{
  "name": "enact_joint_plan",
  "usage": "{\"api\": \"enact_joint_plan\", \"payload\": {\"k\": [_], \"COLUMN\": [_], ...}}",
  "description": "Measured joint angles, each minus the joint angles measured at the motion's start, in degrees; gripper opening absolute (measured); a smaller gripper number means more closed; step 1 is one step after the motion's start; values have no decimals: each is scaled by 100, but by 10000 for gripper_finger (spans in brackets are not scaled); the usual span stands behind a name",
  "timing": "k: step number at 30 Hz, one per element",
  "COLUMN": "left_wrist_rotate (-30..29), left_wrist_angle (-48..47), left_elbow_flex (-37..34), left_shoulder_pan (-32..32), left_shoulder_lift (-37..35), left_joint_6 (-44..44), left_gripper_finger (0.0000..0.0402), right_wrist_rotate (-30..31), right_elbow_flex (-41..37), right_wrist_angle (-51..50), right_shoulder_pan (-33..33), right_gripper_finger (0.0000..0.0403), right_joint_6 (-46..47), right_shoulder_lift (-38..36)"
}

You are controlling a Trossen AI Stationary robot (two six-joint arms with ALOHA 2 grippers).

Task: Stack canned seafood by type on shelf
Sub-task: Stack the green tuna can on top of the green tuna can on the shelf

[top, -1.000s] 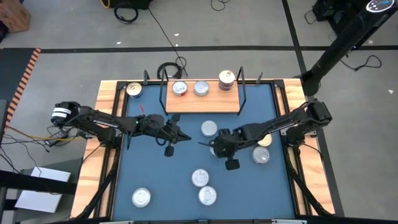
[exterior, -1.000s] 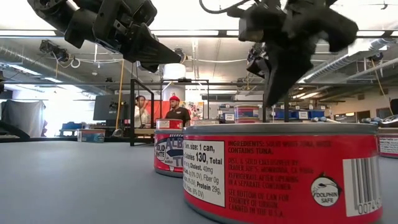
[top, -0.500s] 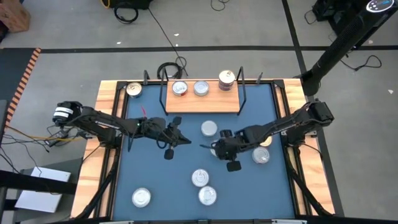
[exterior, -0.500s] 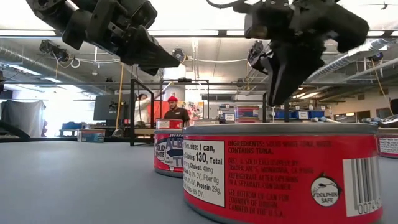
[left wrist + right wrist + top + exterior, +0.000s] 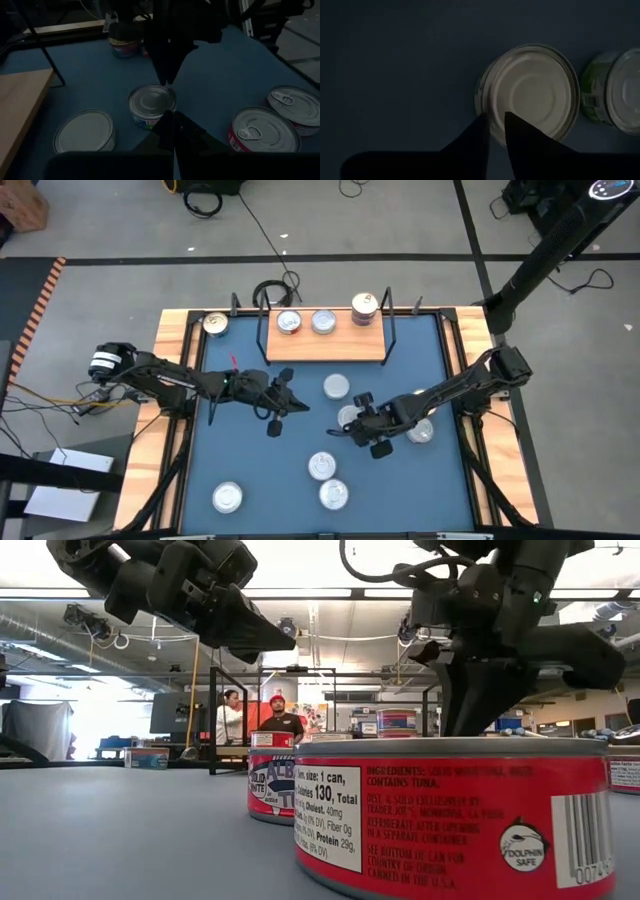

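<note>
The right end effector (image 5: 352,427) hangs over a silver-lidded tin (image 5: 529,93) mid-counter, its fingers nearly closed and empty; descending like that, they would strike the lid rather than straddle it. The left end effector (image 5: 296,404), pinched together and empty, waits near the shelf (image 5: 325,338), which holds four tins; the target tin's label is hidden.

Red can (image 5: 450,815) — "DOLPHIN SAFE", "130"
</note>
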Motion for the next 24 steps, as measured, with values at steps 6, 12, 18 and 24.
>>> {"api": "enact_joint_plan", "payload": {"k": [6,12,18,24], "left_wrist_rotate": [-2,-2,-2,-2], "left_wrist_angle": [19,6,6,9], "left_elbow_flex": [-3,-3,-3,-3], "left_shoulder_pan": [0,0,0,0], "left_shoulder_lift": [12,16,16,16], "left_joint_6": [0,4,4,26], "left_gripper_finger": [6,6,6,6], "right_wrist_rotate": [-131,-140,-133,-113], "right_elbow_flex": [-4,-21,-193,-297], "right_wrist_angle": [12,51,127,271], "right_shoulder_pan": [39,39,-4,-6], "right_gripper_finger": [55,54,58,60], "right_joint_6": [-284,-284,-338,-447], "right_shoulder_lift": [67,65,56,41]}}
